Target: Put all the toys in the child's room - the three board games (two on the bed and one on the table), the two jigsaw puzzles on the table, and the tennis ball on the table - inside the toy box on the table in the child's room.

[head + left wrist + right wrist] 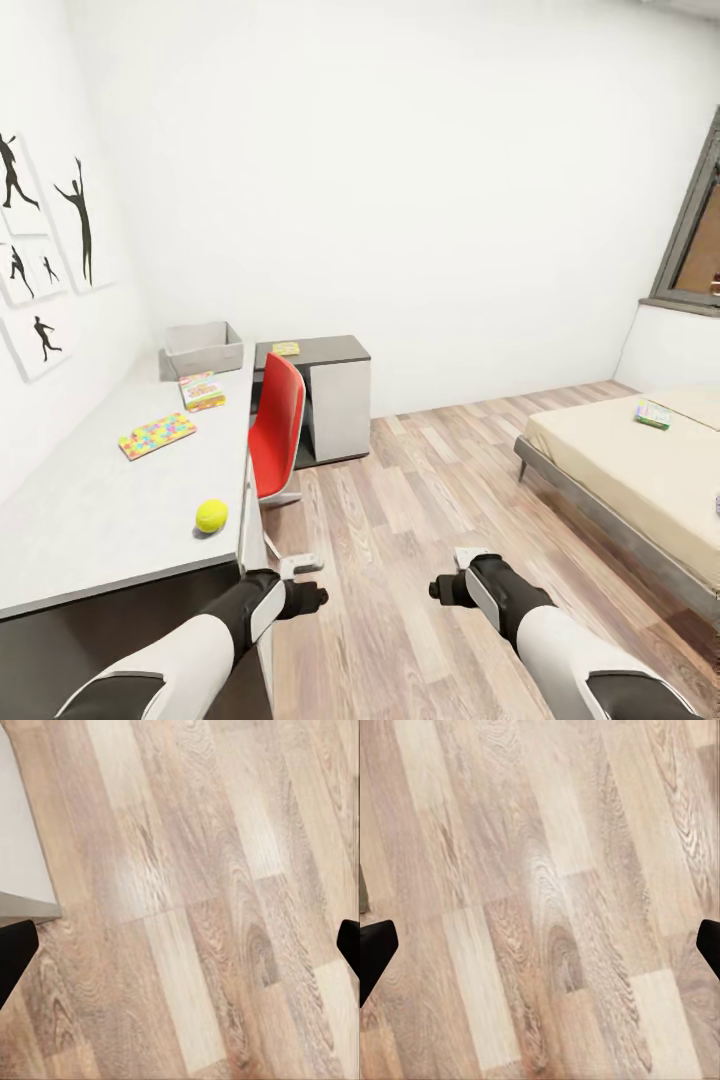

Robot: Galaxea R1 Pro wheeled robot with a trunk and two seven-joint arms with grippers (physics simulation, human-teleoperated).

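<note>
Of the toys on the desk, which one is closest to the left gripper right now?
The tennis ball, alone near the desk's front edge, just ahead of the left gripper. The flat puzzle and the game box lie further back towards the grey bin.

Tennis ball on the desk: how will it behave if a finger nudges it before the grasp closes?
The tennis ball is round on a flat white table, so it probably rolls at a nudge. It lies near the table's front edge, so it could drop to the floor. Its fuzzy surface likely grips well.
</note>
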